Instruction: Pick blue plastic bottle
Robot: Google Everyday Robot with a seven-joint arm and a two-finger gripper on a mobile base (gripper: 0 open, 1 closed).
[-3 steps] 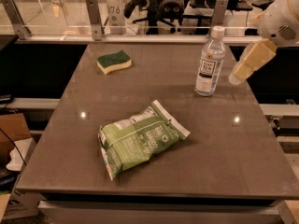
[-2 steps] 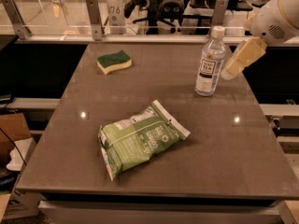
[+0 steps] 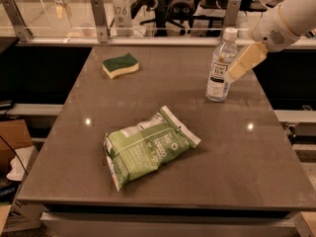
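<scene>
Brings the gripper (image 3: 245, 62) in from the right since a second ago, now just beside or touching the bottle (image 3: 220, 68) standing upright at the far right of the table (image 3: 168, 83), so nearly ready to grasp, yet cannot tell how wide its grip is.

A dark grey-brown table (image 3: 237, 172) with a glossy top fills the room's middle. Two small glints of ceiling light (image 3: 88, 121) sit on the table's left and right sides. Along the table's far edge runs a low glass partition (image 3: 54, 14) held by metal posts (image 3: 98, 19). Beyond the table, behind the glass, stand what appear to be black office chairs (image 3: 180, 9), though that area is dim. Left of the table, low on the floor, is a cardboard box (image 3: 12, 137). The gripper (image 3: 242, 63) hangs over the table's far right corner.
</scene>
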